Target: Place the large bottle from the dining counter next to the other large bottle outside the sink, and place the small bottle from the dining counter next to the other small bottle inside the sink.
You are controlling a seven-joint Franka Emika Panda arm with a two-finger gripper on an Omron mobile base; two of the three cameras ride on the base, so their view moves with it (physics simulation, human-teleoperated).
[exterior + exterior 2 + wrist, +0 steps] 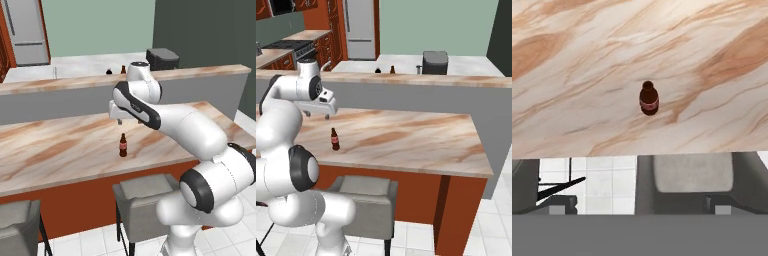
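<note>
The small bottle [123,145] [334,139] [648,98], dark brown with a red label, stands upright on the dining counter [60,150] [416,135] near its front edge. My gripper [127,120] [317,116] hangs open and empty a good way above the bottle, slightly behind it, pointing down. In the hand view the bottle sits just above the middle. On the far worktop, a brown bottle neck [123,69] [392,69] and a dark cap [109,71] [377,70] rise over the raised ledge; I cannot tell which bottles they are. The sink is hidden behind that ledge.
Grey cushioned stools [142,192] [368,200] stand under the counter's front edge. A raised grey ledge [200,80] runs behind the counter. A dark appliance [162,58] [435,62] sits on the far worktop, and a steel fridge [27,30] stands at the back.
</note>
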